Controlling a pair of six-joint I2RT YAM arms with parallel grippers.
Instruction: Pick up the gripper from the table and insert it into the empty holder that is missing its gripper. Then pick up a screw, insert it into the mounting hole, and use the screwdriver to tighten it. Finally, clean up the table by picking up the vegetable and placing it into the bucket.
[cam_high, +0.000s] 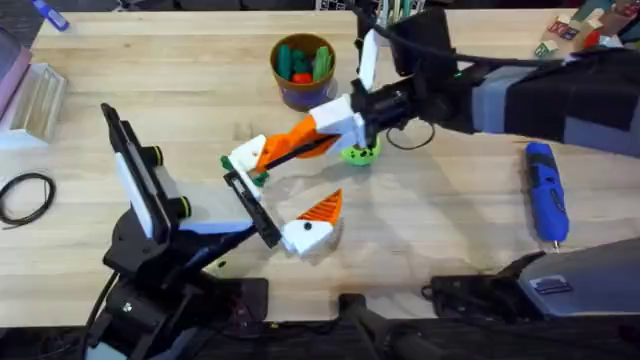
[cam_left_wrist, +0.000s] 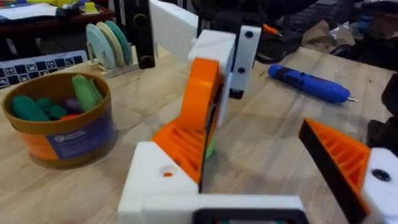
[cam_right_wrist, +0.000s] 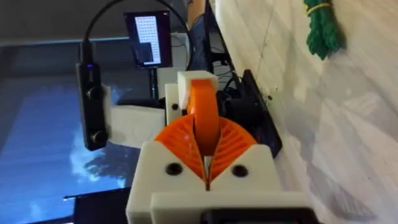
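The overhead view is showing the right arm reaching across the counter (cam_high: 450, 230), its right gripper (cam_high: 322, 128) meeting the left gripper (cam_high: 285, 187) near mid-counter. The right wrist view is showing detail hidden from above: the right jaws are closing together on the gripper (cam_right_wrist: 204, 115), a smooth orange wedge whose far end is touching the empty holder (cam_right_wrist: 196, 84), a white printed block. That view is also showing the vegetable (cam_right_wrist: 323, 28), dark green and knobbly, lying on bare wood apart from the arms. The left wrist view is showing the left jaws standing wide apart, with the empty holder on one side. The bucket (cam_high: 303, 47), blue-walled and tan-rimmed, is sitting behind the grippers. The screwdriver (cam_high: 545, 190), a blue cylinder, is lying well to the right amid open counter.
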